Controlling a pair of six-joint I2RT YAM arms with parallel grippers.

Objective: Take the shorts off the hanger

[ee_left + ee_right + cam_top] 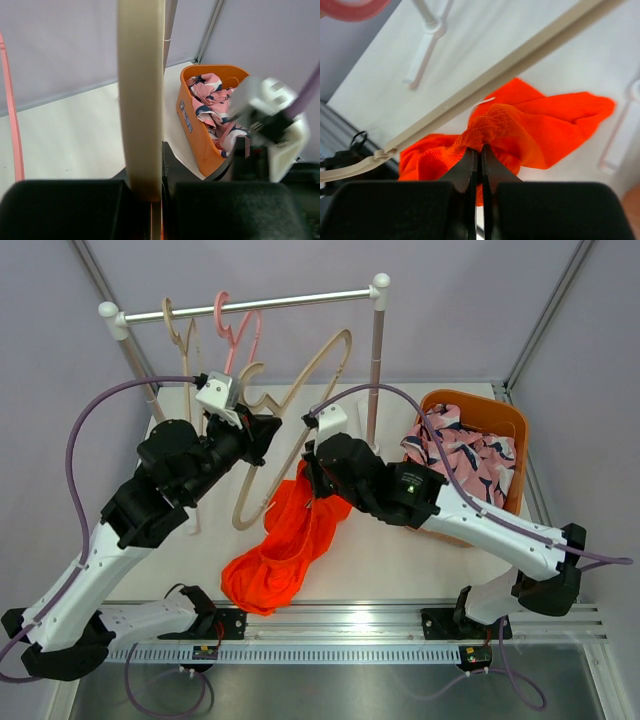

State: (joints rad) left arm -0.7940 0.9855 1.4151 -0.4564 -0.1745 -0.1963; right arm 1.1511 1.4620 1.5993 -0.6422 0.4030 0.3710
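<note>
Removal of the orange shorts (280, 555) under way

Nearest the arm bases, the orange shorts hung from the right claw above the counter (400, 550), their upper end drawn up toward the arms. The right claw (476, 152) was closed tight on a bunched fold of that fabric, just under the lower bar of the beige hanger (142, 100). Whether the fabric was touching the bar or already free, the views did not settle. Beside it, the left claw (150, 192) was clamped on the hanger itself, holding it off the rail and tilted above the counter.

Judged from this, the step in hand was the pull-off of the orange pair — hanger steadied by one arm, cloth dragged away by the other. The next move would call for the right claw to draw the fold down and clear of the bar while the left held the hanger fixed, then carry it toward the basket (475, 398) at the right.

Counted: two pairs of shorts in sight — the orange one and the pink patterned shorts (465, 455) in the basket; no navy pair showed. One basket. Three hangers: the held one and, at the far edge, a pink hanger (221, 312) and a second beige hanger (188, 355) on the rail (300, 298), both bare.
</note>
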